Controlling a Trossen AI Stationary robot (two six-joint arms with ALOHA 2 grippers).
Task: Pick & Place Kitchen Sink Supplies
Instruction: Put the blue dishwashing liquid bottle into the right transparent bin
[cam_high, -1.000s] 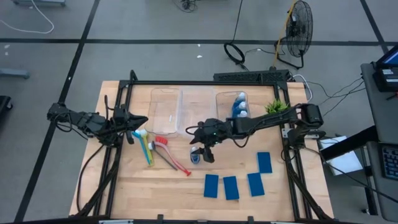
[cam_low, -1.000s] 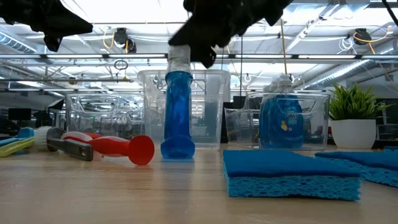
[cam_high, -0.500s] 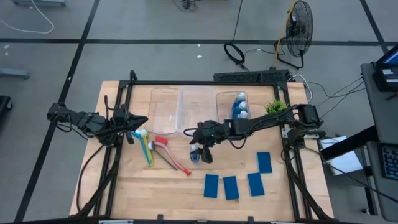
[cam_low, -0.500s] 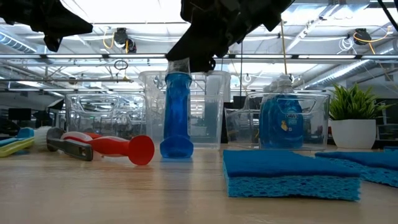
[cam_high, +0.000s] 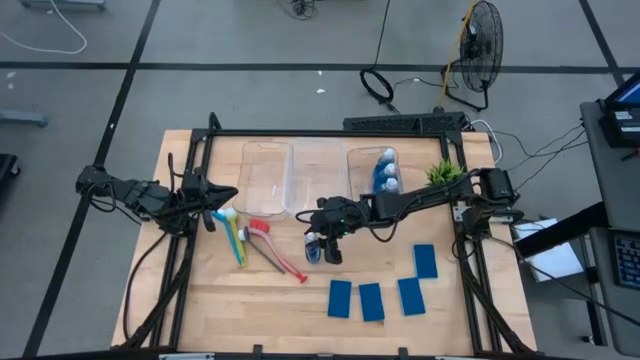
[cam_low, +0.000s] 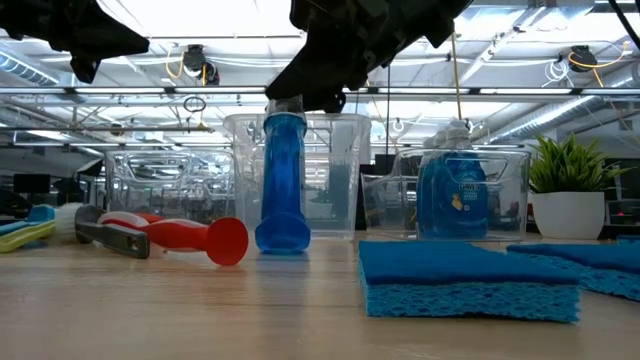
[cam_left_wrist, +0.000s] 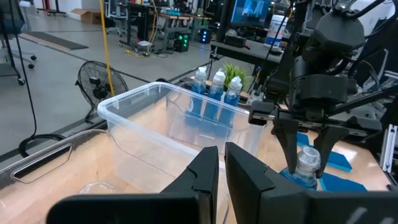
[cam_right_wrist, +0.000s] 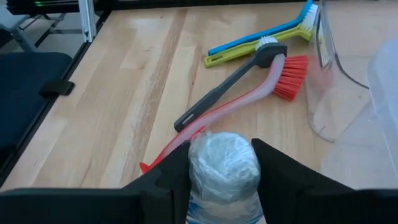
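1. Right tool (cam_high: 318, 243) sits over the middle of the surface (cam_high: 270, 300), in front of the clear bins. Its fingers (cam_right_wrist: 281, 171) flank the white cap of a small blue-and-white bottle (cam_low: 282, 180), pressed against the cap on both sides in the right wrist view; clamped on it, as far as that view lets me judge.
2. The bottle stands upright under the tool. In the low view its base seems to touch the surface, though the contact line is hard to read.
3. Left tool (cam_high: 228, 193) waits at the left side of the surface, fingers together, just beside the brush heads.
4. Dish brushes (cam_high: 255, 243) lie left of the held bottle: light blue and yellow-green ones side by side, then a dark-handled one crossing a red one.
5. Three more bottles (cam_high: 385, 170) stand in the right-hand clear bin (cam_high: 371, 160). The potted plant (cam_high: 441, 173) is just beside that bin.
6. Four blue sponges (cam_high: 384, 291) lie flat on the near right of the surface, apart from the tool.
7. Hidden or cut off: from above, the right tool covers part of the held bottle; in the low view the tool's upper part leaves the frame, and the nearest sponge blocks the ones behind.
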